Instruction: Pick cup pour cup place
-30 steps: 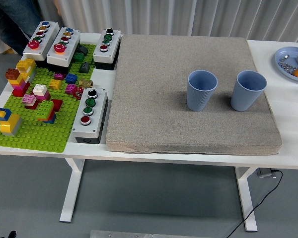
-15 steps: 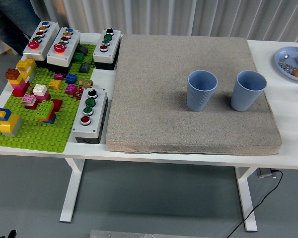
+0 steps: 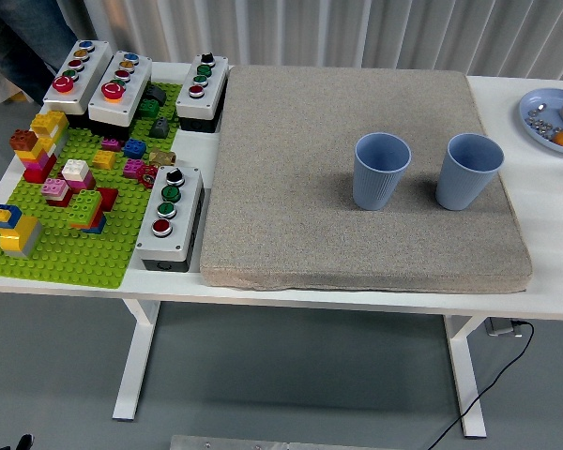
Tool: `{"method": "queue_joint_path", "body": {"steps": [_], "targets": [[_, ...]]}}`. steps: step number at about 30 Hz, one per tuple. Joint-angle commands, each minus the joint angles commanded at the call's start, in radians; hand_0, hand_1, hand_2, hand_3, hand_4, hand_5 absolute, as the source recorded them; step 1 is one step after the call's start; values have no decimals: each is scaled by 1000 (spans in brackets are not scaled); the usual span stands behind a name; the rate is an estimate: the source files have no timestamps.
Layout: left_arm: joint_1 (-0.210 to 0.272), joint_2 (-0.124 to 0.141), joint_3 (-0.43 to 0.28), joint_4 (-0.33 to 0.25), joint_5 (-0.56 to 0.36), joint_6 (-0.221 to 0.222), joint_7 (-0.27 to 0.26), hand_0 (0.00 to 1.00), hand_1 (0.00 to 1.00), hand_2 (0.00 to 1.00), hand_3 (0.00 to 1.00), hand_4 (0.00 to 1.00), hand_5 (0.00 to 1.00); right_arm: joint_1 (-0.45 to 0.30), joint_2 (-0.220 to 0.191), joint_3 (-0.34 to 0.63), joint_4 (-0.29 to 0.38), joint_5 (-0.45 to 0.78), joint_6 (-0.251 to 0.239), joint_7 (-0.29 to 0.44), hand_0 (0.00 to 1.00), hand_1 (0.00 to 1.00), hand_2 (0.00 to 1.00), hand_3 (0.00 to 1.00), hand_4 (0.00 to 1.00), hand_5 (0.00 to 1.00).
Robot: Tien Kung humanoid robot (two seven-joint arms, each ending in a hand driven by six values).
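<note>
head view: two blue ribbed cups stand upright and apart on a grey mat (image 3: pixel 357 112), the left cup (image 3: pixel 381 171) near its middle, the right cup (image 3: pixel 468 171) by its right edge. neither robot hand shows, so their fingers cannot be told. no readable writing anywhere.

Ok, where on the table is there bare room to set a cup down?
The mat is bare left of the left cup and in front of both cups. The right cup sits near its right edge. The brick baseplate side is crowded.
</note>
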Motion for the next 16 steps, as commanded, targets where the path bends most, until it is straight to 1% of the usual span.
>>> {"method": "queue_joint_path", "body": {"steps": [5,9,10,11,13,16], "targets": [[0,0,0,0,-2,0,0,717,653,730,657,474,990,-1,2,1,-5,0,9,1,902,809,824,898,848,392],[0,0,2,0,-4,0,-1,717,653,730,657,474,990,-1,4,-3,-11,3,5,-4,902,809,824,898,848,392],[0,0,2,0,-3,0,-1,717,653,730,657,474,991,-1,4,-5,-12,3,1,-7,909,813,838,905,810,838],[-1,0,2,0,-3,0,-1,717,653,730,657,474,991,-1,3,-6,-12,3,0,-7,909,813,838,905,810,838],[-2,0,0,0,-1,0,-1,717,653,730,657,474,991,0,3,-9,-16,28,15,-22,909,813,838,905,810,838],[-3,0,1,0,-1,0,-1,717,653,730,657,474,991,-1,4,-9,-18,41,16,-23,909,813,838,905,810,838]]}}
